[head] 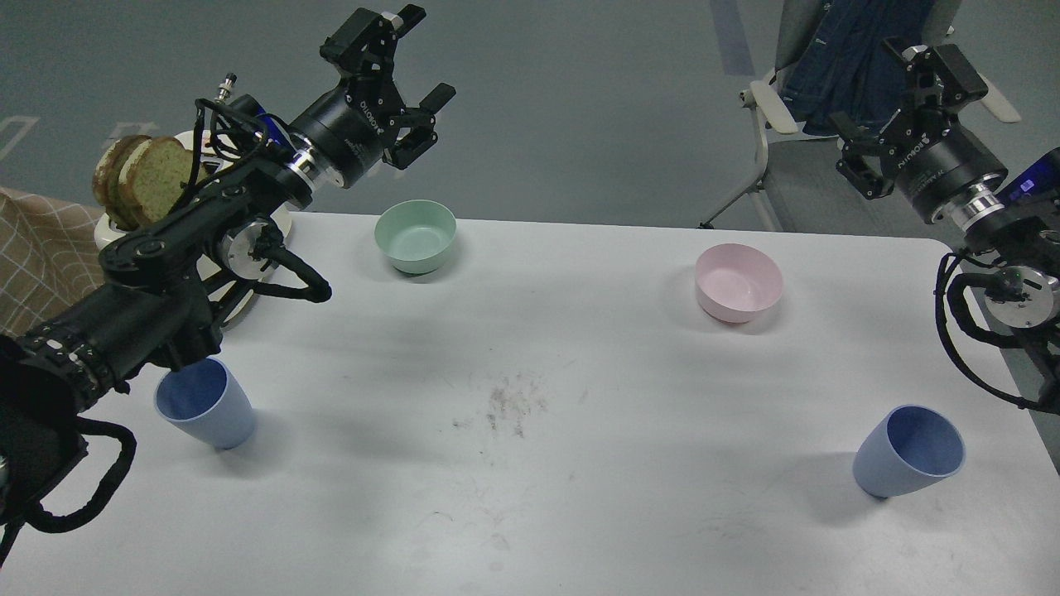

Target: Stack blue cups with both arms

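Black cabled arms [166,273], silver wrist rings

Near left: one cup [205,414] upright on the table [530,497], partly under the left arm [166,281].
Near right: other cup [909,451].
Far, left of centre: one bowl [415,237].
Far right: second bowl [738,282].
Far left edge: bread [141,178], apparently standing in a holder [112,232].
Beyond table, right: chair [787,108].

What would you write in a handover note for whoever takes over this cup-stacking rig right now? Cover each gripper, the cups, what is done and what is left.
Left gripper: open, empty, raised beyond the table's far edge.
Right gripper: open, empty, raised at the far right.
Left blue cup: upright near the left edge, partly under the left arm.
Right blue cup: upright near the front right corner.
Done: nothing; the cups stand far apart, neither held.
Left: grasp both cups and nest one inside the other. Ignore the mint-green bowl and pink bowl.
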### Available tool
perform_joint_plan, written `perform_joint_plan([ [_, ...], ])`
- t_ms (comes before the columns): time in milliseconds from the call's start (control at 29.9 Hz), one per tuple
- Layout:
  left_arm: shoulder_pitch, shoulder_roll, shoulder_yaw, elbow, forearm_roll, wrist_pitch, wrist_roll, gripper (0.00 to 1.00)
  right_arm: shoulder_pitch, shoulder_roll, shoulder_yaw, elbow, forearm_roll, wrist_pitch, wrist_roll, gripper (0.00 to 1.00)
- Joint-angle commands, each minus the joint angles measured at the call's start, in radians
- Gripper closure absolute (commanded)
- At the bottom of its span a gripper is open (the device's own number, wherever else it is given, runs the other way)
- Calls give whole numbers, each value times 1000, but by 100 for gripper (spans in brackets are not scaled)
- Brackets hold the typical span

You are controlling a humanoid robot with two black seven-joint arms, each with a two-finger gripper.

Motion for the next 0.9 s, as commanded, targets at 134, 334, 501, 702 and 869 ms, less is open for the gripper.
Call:
perform_joint_plan([
  [134, -11, 187, 0, -162, 333, -10, -10, 2, 18, -1, -2, 1, 0, 0, 0, 0],
  [334, 7, 531, 13, -472, 713, -8, -36, 2, 13, -4, -3, 1, 0, 0, 0, 0],
  [501, 76, 780, 13, -629, 1010, 2, -36, 2, 11, -4, -5, 1, -2, 0, 0, 0],
  [702, 189, 959, 52, -664, 1206, 107, -36, 2, 7, -9, -6, -1, -3, 0, 0, 0],
  [869, 262, 1003, 168, -661, 1217, 225, -36, 2, 4, -3, -6, -2, -8, 0, 0, 0],
])
